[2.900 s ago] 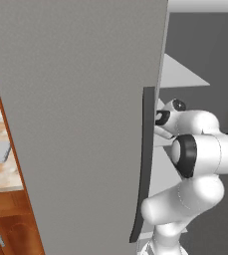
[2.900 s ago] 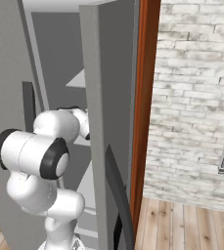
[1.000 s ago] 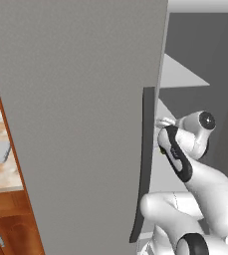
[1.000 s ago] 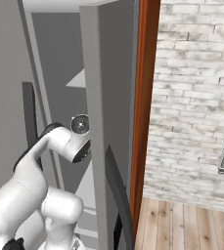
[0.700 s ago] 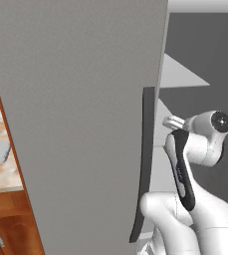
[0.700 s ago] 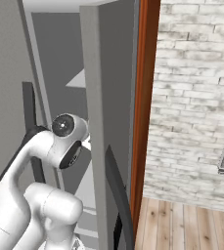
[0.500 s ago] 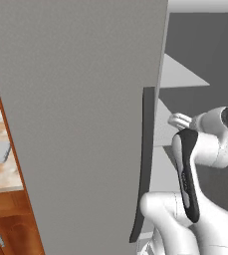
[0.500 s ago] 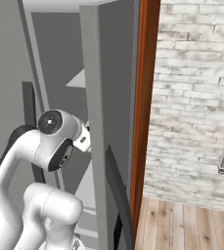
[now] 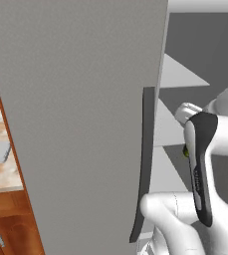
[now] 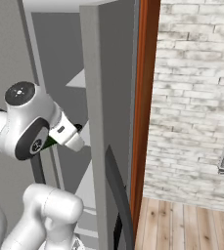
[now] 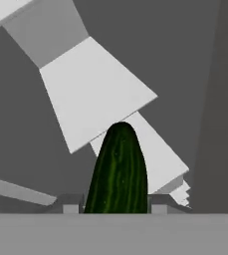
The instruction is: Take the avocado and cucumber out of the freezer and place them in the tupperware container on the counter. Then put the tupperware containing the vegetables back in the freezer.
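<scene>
Gripping cucumber [image 11: 118, 172], pincer [image 11: 116, 204] in front of freezer [image 9: 85, 99].

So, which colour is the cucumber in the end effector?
Dark glossy green with faint lighter speckles. The cucumber shows best in the hand view.

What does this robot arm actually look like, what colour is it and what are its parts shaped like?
The arm is made of glossy white, rounded tube sections with dark grey or black bands and caps at the joints. One round joint cap carries a small ring marking. Seen from the hand camera, the fingers are small, grey and blocky.
</scene>
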